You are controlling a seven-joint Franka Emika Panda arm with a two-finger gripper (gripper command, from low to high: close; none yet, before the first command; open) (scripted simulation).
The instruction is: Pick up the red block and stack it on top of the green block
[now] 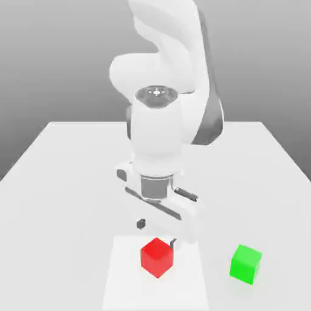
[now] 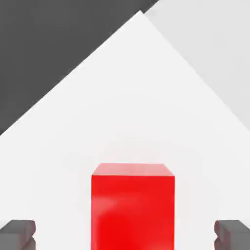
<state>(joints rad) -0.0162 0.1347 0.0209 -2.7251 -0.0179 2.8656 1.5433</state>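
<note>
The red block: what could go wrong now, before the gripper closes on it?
1. The red block sits between the open gripper fingers, apart from both; an uneven close could push or turn it.
2. The green block stands on the exterior view's right; a tilted grasp would likely spoil the stacking.

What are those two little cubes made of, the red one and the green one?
Red cube: looks like smooth, glossy plastic, judging by the soft pale sheen on its face. Green cube: similar plain plastic look, flatter and evenly coloured. Both are rendered, so that's only a guess.
</note>
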